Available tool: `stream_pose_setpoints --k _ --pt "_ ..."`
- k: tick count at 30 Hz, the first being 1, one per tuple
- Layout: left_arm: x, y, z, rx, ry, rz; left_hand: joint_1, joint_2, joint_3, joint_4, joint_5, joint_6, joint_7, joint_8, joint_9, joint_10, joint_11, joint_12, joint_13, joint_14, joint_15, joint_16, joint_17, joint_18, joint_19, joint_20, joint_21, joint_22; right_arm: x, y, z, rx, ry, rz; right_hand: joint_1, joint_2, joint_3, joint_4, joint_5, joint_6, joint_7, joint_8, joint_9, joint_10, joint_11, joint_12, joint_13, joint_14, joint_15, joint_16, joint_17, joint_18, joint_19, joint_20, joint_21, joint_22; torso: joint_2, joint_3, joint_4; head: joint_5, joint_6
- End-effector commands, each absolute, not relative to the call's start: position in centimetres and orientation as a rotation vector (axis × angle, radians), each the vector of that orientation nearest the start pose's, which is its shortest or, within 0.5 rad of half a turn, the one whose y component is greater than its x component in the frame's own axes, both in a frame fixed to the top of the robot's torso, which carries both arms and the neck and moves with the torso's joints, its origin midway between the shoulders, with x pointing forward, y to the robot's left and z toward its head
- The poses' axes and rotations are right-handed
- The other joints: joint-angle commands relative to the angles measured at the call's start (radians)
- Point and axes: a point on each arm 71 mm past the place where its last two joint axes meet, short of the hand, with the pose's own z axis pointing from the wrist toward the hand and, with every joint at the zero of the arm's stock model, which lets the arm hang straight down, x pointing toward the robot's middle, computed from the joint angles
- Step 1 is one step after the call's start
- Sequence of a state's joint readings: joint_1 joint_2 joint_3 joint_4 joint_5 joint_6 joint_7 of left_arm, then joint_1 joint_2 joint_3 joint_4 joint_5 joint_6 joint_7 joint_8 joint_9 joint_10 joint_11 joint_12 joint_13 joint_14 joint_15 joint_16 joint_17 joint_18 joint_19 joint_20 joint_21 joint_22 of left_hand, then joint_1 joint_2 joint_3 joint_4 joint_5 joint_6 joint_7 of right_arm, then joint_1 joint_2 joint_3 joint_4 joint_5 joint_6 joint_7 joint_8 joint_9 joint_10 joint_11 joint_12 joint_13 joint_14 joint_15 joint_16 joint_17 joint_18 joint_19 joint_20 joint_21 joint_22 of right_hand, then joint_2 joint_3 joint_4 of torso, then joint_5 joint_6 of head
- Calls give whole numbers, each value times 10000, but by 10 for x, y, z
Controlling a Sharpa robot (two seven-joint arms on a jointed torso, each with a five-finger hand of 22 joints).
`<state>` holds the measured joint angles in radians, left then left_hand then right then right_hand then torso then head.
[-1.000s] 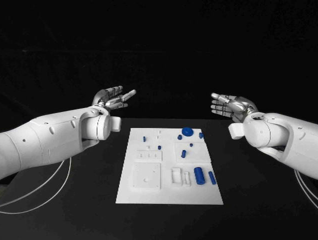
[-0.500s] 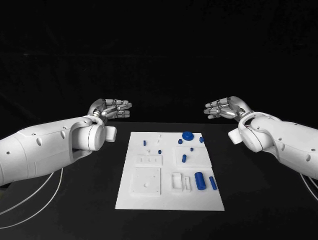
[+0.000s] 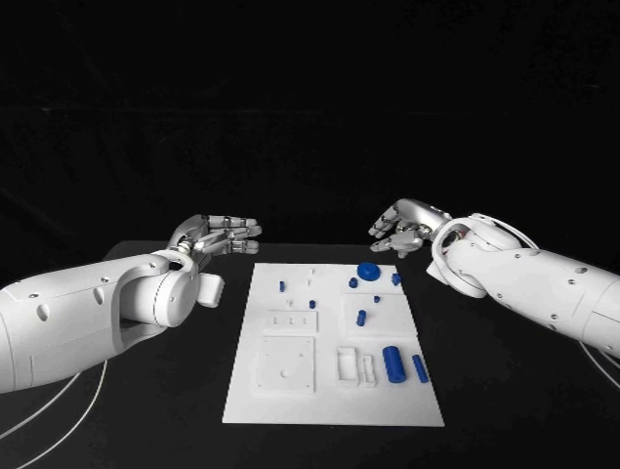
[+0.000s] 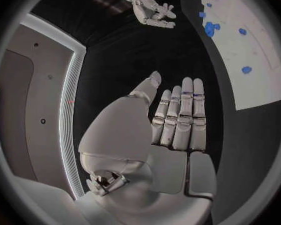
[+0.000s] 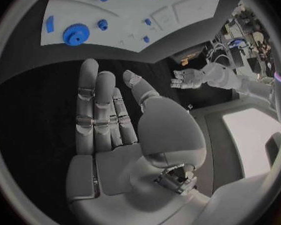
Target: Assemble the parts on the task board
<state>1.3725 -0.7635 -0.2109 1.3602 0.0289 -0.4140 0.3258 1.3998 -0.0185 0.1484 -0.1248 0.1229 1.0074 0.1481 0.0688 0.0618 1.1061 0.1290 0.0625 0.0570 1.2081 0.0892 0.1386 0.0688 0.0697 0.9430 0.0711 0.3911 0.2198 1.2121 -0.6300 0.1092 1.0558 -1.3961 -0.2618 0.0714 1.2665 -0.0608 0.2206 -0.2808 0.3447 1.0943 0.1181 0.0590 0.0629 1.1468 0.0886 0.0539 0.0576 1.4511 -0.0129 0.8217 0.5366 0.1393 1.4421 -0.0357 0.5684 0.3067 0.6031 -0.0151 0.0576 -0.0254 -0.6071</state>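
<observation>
The two arms are white, smooth and rounded, with small dark screw holes in the shells. Thin white cables hang under them. The left hand and the right hand are silver metal with segmented fingers.

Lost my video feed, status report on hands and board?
Left robot hand and right robot hand open, empty, above the table beyond the task board. Blue parts untouched on it. Nothing in the way.

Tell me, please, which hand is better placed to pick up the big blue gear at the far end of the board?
Probably the right hand: it hovers empty just beyond the gear, while the left hand hangs off the board's other side.
</observation>
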Motion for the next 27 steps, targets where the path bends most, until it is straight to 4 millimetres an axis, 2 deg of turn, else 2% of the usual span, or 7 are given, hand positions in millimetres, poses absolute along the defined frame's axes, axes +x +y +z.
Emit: stream_pose_setpoints --k 1,5,13,18,23,25,27 --pt "528 222 -159 -10647 14391 -13404 -135 9 -21 -49 12 -51 34 -32 12 -53 23 -29 6 -23 16 56 -1 -75 -110 2 35 9 578 -223 -161 -2028 16158 4458 -11 -97 77 7 -82 27 -35 28 10 -112 -9 35 7 -38 -4 264 50 228 -23 17 173 238 226 -4 166 -120 134" --pt "525 217 -154 -10594 14453 -13611 -163 -9 -58 -61 6 -66 37 -31 13 -82 32 -27 7 -50 29 55 -1 -79 -138 20 30 -3 580 -214 -164 -2462 16275 4006 34 -92 164 36 -645 16 -16 28 9 -242 18 36 7 -66 8 255 -30 262 59 31 250 357 331 -7 236 -199 183" --pt "521 211 -144 -10456 14513 -13890 -183 24 -210 -132 -20 -81 46 -28 13 -153 54 -24 8 -115 55 81 0 -60 -149 56 13 -88 582 -203 -172 -3051 16656 3487 86 -192 251 123 -685 -23 -2 26 9 -391 55 35 7 -83 48 404 -175 307 99 79 213 635 542 0 331 -292 213" --pt "521 210 -140 -10373 14508 -13964 -188 22 -242 -139 -26 -91 53 -29 13 -181 64 -28 7 -138 65 76 -3 -60 -149 63 3 -111 583 -202 -175 -3175 16800 3337 124 -202 263 147 -665 -36 3 28 9 -417 61 35 7 -97 57 460 -227 315 108 89 161 757 617 -20 355 -351 149" --pt "520 209 -136 -10302 14530 -14008 -188 22 -285 -143 -27 -121 62 -30 12 -204 73 -26 8 -148 71 78 -2 -57 -144 73 -15 -147 582 -200 -179 -3285 17002 3265 113 -195 333 128 -678 -20 8 28 9 -388 59 36 7 -103 60 511 -262 314 117 90 117 891 686 -24 384 -399 166" --pt "520 209 -135 -10275 14545 -14011 -188 16 -317 -144 -27 -144 73 -31 12 -230 82 -27 8 -153 76 80 -1 -55 -137 78 -28 -174 582 -200 -181 -3330 17068 3219 82 -190 415 97 -672 -9 7 28 9 -369 65 34 6 -118 63 505 -280 174 225 101 146 976 700 -25 389 -405 196" --pt "520 208 -135 -10248 14559 -14014 -189 13 -322 -144 -27 -149 75 -32 12 -236 84 -27 8 -153 77 80 -1 -55 -136 79 -29 -176 582 -200 -183 -3377 17160 3170 71 -189 459 85 -675 -6 3 27 9 -360 52 34 6 -107 50 521 -282 135 241 61 135 1010 715 -28 394 -408 206"
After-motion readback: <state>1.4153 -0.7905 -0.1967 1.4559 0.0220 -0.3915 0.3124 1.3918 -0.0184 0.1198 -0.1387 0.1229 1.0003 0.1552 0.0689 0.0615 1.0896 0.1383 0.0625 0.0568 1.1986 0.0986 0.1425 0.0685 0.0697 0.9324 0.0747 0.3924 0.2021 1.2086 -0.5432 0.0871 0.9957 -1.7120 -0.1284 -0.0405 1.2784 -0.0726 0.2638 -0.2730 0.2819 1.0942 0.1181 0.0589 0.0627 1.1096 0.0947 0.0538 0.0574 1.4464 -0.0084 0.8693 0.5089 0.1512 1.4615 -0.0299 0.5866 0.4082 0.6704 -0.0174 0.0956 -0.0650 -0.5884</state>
